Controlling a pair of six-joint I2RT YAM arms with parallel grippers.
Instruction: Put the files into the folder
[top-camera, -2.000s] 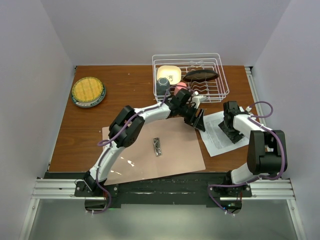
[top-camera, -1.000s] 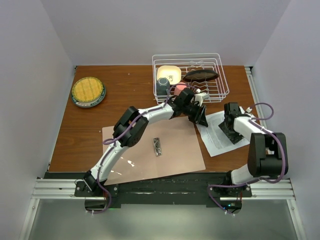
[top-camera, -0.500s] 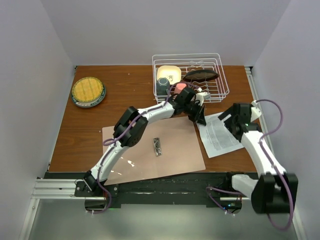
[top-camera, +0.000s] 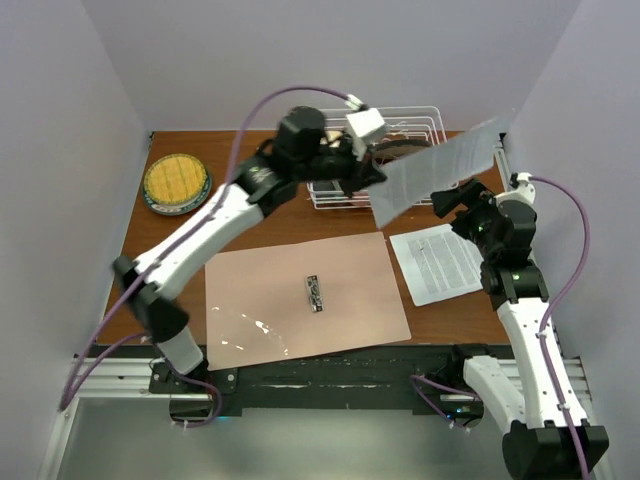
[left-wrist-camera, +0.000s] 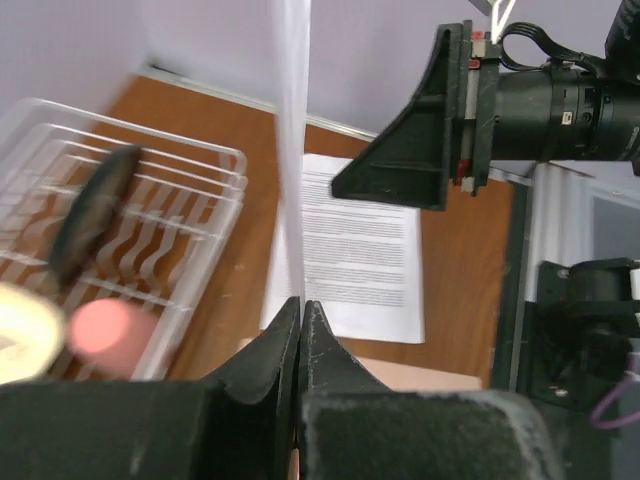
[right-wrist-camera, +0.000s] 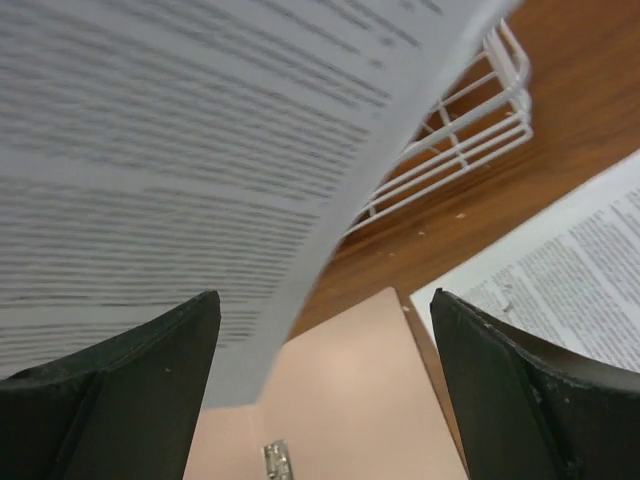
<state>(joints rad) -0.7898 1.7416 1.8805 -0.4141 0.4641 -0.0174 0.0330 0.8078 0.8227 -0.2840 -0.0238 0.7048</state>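
Lifted high now, sheet (top-camera: 440, 170) pinched by left gripper (left-wrist-camera: 300, 310); right gripper (right-wrist-camera: 322, 320) spread wide. Lower slowly onto folder (top-camera: 270, 290) at six o'clock.

The top view is lit brightly and evenly from above; only soft shadows are cast, and small glare patches are seen on the folder (top-camera: 345, 285). In the left wrist view the wire rack (left-wrist-camera: 170, 215) is blurred. In the right wrist view the print on the raised sheet (right-wrist-camera: 180, 130) is smeared.
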